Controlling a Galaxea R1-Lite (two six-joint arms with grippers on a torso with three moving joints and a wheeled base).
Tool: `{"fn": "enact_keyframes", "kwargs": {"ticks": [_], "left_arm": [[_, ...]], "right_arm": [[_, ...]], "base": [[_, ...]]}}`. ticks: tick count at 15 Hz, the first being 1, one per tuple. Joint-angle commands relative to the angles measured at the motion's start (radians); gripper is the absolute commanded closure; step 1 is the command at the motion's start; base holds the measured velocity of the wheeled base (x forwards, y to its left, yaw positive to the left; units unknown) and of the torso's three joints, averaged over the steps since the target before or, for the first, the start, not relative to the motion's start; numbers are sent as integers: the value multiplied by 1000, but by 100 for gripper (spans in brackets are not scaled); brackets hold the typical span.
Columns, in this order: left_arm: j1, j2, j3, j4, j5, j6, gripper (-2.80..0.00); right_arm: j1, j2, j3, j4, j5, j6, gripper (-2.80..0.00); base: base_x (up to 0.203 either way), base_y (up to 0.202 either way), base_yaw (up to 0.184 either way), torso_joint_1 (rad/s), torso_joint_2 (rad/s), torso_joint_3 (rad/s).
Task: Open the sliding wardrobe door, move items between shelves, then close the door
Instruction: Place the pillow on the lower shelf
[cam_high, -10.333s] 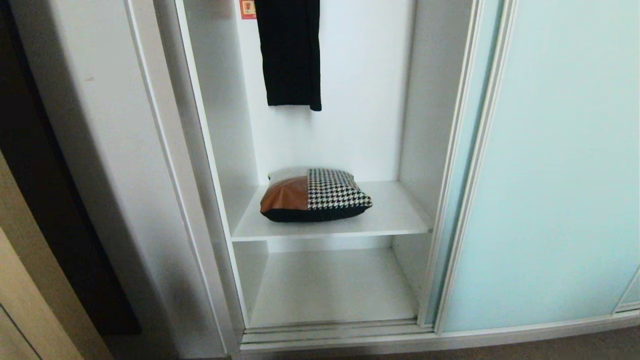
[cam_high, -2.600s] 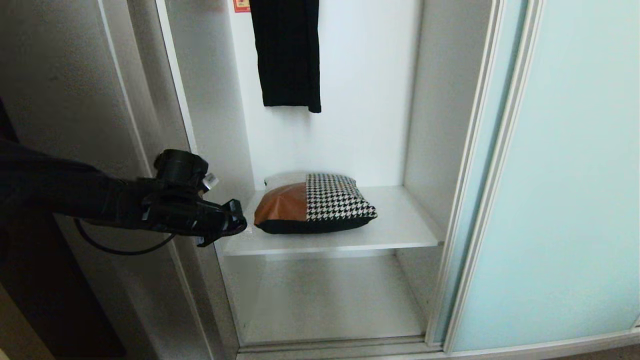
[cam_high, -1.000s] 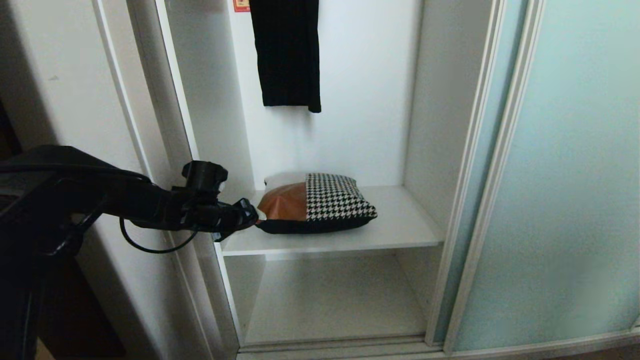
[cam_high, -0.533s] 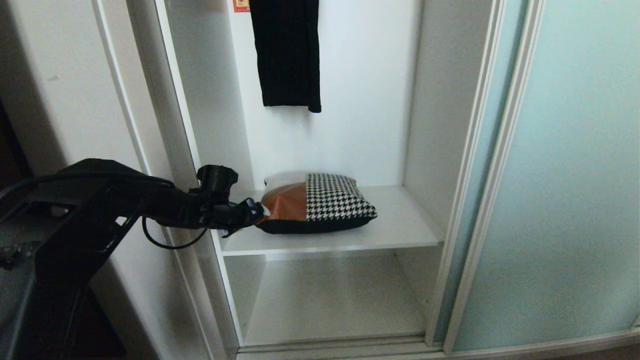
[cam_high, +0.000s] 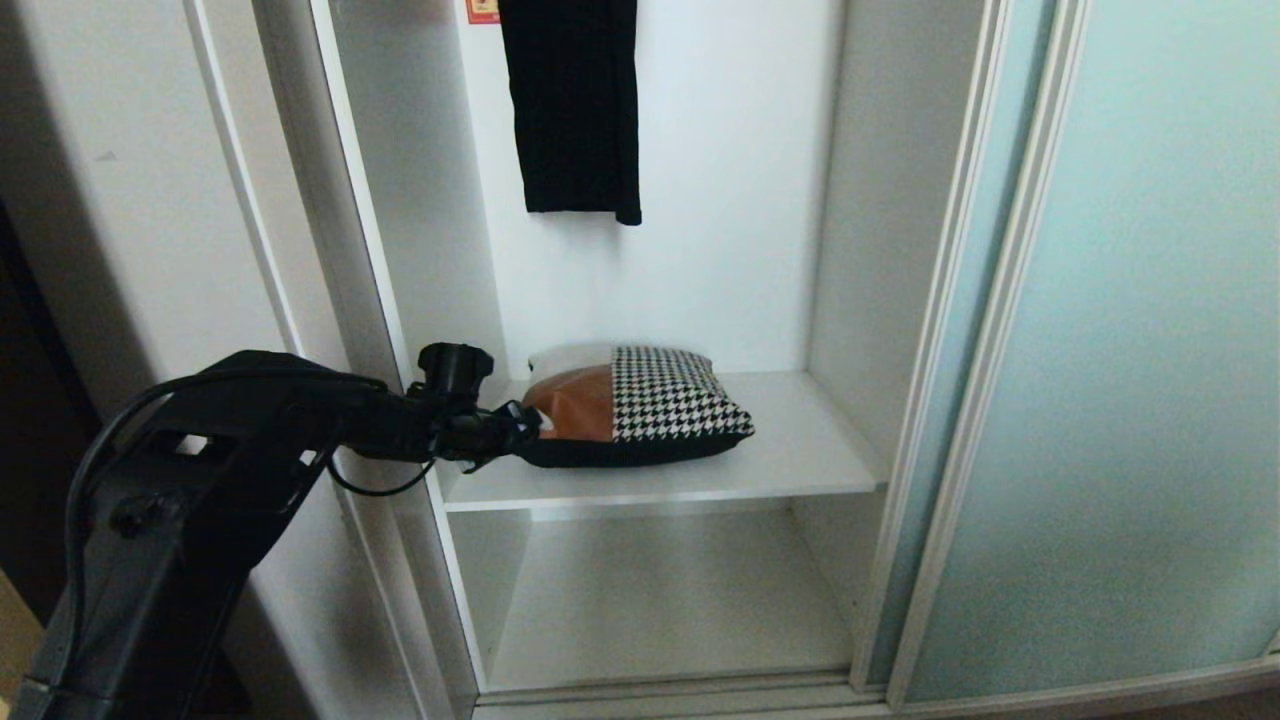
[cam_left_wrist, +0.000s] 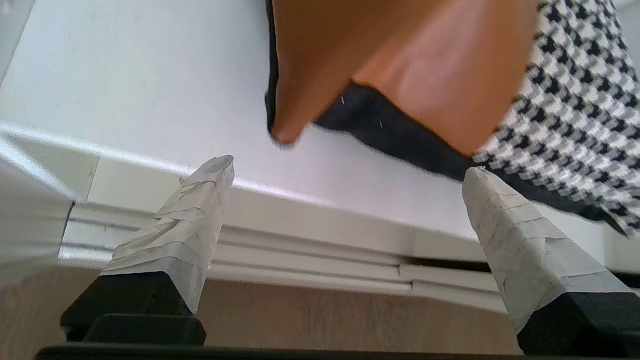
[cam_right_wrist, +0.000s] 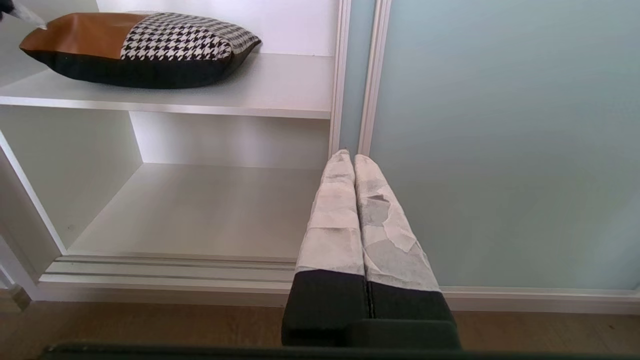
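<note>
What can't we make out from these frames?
- Black garment: top cut off by the head view's upper edge, so what it hangs from is unseen.
- Red label: cropped, too small to read.
- Cushion: whether the open left hand touches its corner; head view overlaps them, left wrist view blurs the corner.
- Sliding door: far edge out of frame.

Left arm reaches in from lower left, forearm about level, left gripper (cam_high: 520, 425) pointing rightward, its taped fingers (cam_left_wrist: 195, 225) spread wide with nothing between them. Right gripper (cam_right_wrist: 352, 162) parked low, taped fingers pressed together, holding nothing.
</note>
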Motion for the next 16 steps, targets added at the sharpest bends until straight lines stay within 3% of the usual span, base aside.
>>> {"fn": "enact_keyframes", "kwargs": {"ticks": [1,4,14,16], "left_arm": [[0,55,-64,-1,1,-2,-280],[0,106,-147,-16,0,3,-280],[-4,148,-147,-143,-3,55,-280],[-6,157,-147,-184,-6,101,-280]], "right_arm": [[0,0,0,-1,0,0,0],[0,0,0,-1,0,0,0],[0,0,0,-1,0,0,0],[0,0,0,-1,0,0,0]], "base": [[0,0,0,0,0,0],[0,0,0,0,0,0],[0,0,0,0,0,0],[0,0,0,0,0,0]]}}
